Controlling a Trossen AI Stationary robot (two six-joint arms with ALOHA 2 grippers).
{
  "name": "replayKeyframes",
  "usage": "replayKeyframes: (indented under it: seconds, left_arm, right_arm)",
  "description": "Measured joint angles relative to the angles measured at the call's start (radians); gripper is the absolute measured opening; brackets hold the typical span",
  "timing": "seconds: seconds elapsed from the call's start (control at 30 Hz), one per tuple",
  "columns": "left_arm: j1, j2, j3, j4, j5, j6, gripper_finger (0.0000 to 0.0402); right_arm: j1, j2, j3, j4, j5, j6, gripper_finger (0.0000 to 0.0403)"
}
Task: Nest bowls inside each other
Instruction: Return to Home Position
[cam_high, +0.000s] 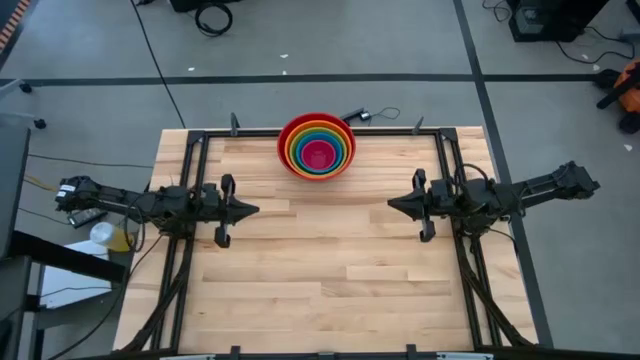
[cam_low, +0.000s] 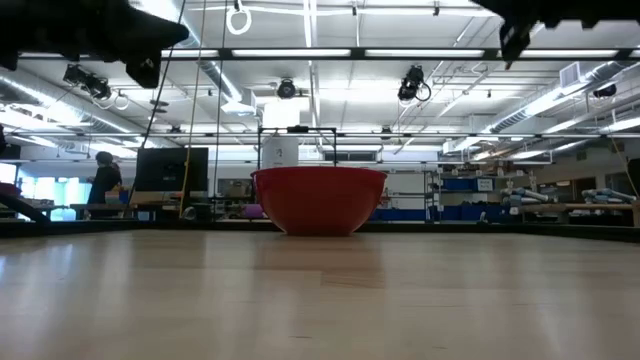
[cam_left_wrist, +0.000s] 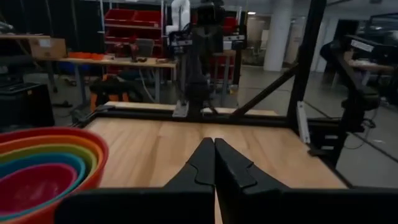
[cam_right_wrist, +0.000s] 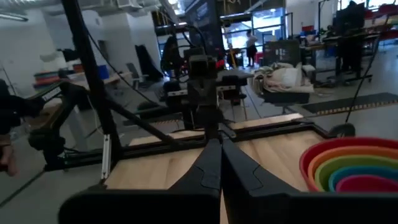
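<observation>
The bowls (cam_high: 317, 146) stand nested at the table's far edge, near the middle: red outermost, then orange, lime green and blue, with the magenta-pink one innermost. The low view shows only the red bowl (cam_low: 319, 199), resting on its base. The stack also shows in the left wrist view as nested rims (cam_left_wrist: 43, 174) and in the right wrist view (cam_right_wrist: 354, 165). My left gripper (cam_high: 255, 209) is shut, level, over the table's left part, pointing right. My right gripper (cam_high: 392, 204) is shut, level, over the right part, pointing left. Both are nearer than the bowls and touch nothing.
A black metal frame (cam_high: 440, 150) runs along the table's left, right and far edges. Bare wood (cam_high: 320, 280) lies between the two grippers and toward the near edge. Beyond the table are workshop shelves, benches and a person (cam_low: 104, 180) far off.
</observation>
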Motion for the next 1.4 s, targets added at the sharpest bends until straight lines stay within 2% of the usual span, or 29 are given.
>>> replayKeyframes:
  seconds: [0.17,0.43,0.53,0.67,0.9,1.1,1.4]
  left_arm:
    - [0.022,0.000,-0.030,-0.004,-0.009,0.002,0.0002]
    - [0.060,-0.017,-0.031,-0.020,-0.011,0.041,0.0002]
    - [0.060,-0.057,-0.030,-0.035,-0.020,0.071,0.0002]
    - [0.060,-0.145,-0.030,-0.122,-0.086,0.080,0.0002]
    - [0.059,-0.284,-0.030,-0.226,-0.094,0.080,0.0002]
    - [0.059,-0.342,-0.030,-0.331,-0.095,0.065,0.0002]
    - [0.059,-0.346,-0.030,-0.377,-0.106,0.037,0.0002]
  right_arm:
    - [0.000,-0.050,-0.143,0.138,-0.017,0.003,0.0006]
    - [-0.029,-0.155,-0.270,0.182,-0.191,0.008,0.0005]
    - [-0.048,-0.217,-0.301,0.183,-0.198,0.006,0.0005]
    - [-0.075,-0.306,-0.332,0.160,-0.198,-0.003,0.0005]
    - [-0.117,-0.427,-0.407,0.156,-0.238,0.014,0.0005]
    - [-0.155,-0.452,-0.423,0.113,-0.245,0.033,0.0007]
    - [-0.218,-0.451,-0.423,0.096,-0.258,0.032,0.0008]
